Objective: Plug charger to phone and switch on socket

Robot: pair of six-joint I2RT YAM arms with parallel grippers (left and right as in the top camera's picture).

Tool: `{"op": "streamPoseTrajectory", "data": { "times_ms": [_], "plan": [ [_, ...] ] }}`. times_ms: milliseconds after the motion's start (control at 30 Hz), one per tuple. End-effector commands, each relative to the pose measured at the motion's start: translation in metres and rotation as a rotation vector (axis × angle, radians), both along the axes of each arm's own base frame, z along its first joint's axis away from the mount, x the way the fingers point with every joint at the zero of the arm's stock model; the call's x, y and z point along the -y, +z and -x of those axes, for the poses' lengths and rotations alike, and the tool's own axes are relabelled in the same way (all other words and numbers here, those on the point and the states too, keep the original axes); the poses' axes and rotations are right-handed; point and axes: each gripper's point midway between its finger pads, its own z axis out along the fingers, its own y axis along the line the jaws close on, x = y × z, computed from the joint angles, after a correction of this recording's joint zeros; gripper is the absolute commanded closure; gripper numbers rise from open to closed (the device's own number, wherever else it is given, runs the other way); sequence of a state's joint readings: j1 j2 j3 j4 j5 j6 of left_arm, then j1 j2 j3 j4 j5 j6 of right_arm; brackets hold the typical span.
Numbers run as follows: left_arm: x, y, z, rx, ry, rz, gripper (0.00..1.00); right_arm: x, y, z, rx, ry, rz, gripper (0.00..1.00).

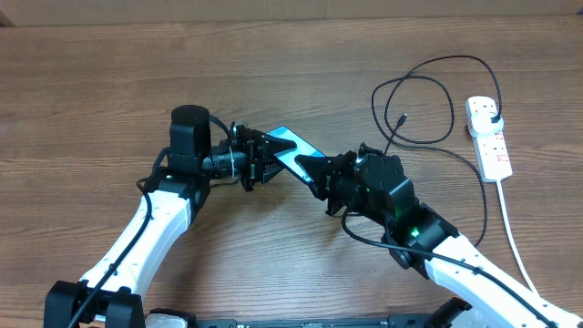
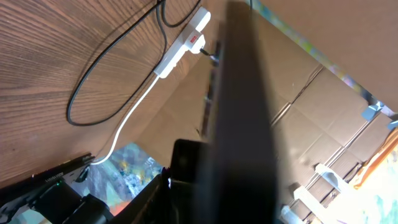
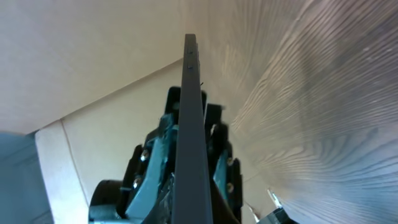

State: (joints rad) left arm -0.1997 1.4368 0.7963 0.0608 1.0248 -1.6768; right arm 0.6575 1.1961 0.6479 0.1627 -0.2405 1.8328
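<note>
Step in hand: getting the phone (image 1: pixel 285 143) positioned for plugging. Nothing is plugged into it yet.

- Phone is up off the bench (image 1: pixel 91 91) at mid-frame, tilted, with its lit teal screen visible, and spans the two arms.
- Right hand (image 1: pixel 321 175) is pressed together on the phone's 4 o'clock end. In the right wrist view the phone runs edge-on straight up the centre.
- Left hand (image 1: pixel 260 162) is at the phone's 10 o'clock end. Its fingers (image 3: pixel 211 127) straddle the edge, one on each side. Can't tell whether they are clamped on it or just flanking it.
- Charger (image 1: pixel 452 109) lies in loose loops on the bench, at 2 o'clock from the phone. Its connector tip (image 1: pixel 402 117) is free on the wood, near the right hand but not touching it, and the far end runs to the power strip (image 1: pixel 489 141).
- Power strip sits at 3 o'clock, well apart from both hands. Its switch state is not readable.

Next move, as a judgement: one hand needs a firm hold on the phone with its port end exposed. The other must let go, go to the connector tip at 2 o'clock, pinch it and line it up with the port. Flipping the switch comes last. Risk: a thin tip is easy to mis-grip.
</note>
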Motion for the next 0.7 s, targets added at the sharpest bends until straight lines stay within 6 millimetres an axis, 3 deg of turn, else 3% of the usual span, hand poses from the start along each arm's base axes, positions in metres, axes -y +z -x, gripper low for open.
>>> {"op": "streamPoseTrajectory", "data": {
  "times_ms": [0, 133, 433, 533, 667],
  "plan": [
    [0.002, 0.0, 0.001, -0.011, -0.011, 0.009, 0.69, -0.007, 0.013, 0.004, 0.035, 0.016, -0.024, 0.96],
    [0.002, 0.001, 0.002, -0.011, -0.011, 0.009, 0.72, -0.006, 0.007, 0.003, 0.02, 0.004, -0.006, 0.96],
    [0.002, 0.001, 0.002, -0.01, -0.013, 0.01, 0.89, -0.008, -0.008, -0.001, -0.009, -0.001, 0.02, 0.94],
    [0.001, -0.001, 0.001, 0.001, -0.007, -0.003, 0.89, -0.008, -0.011, -0.002, -0.015, -0.001, 0.025, 0.85],
    [-0.005, -0.015, -0.005, 0.042, 0.026, -0.082, 0.92, -0.008, -0.013, -0.001, -0.021, -0.002, 0.03, 0.58]
  ]
}}
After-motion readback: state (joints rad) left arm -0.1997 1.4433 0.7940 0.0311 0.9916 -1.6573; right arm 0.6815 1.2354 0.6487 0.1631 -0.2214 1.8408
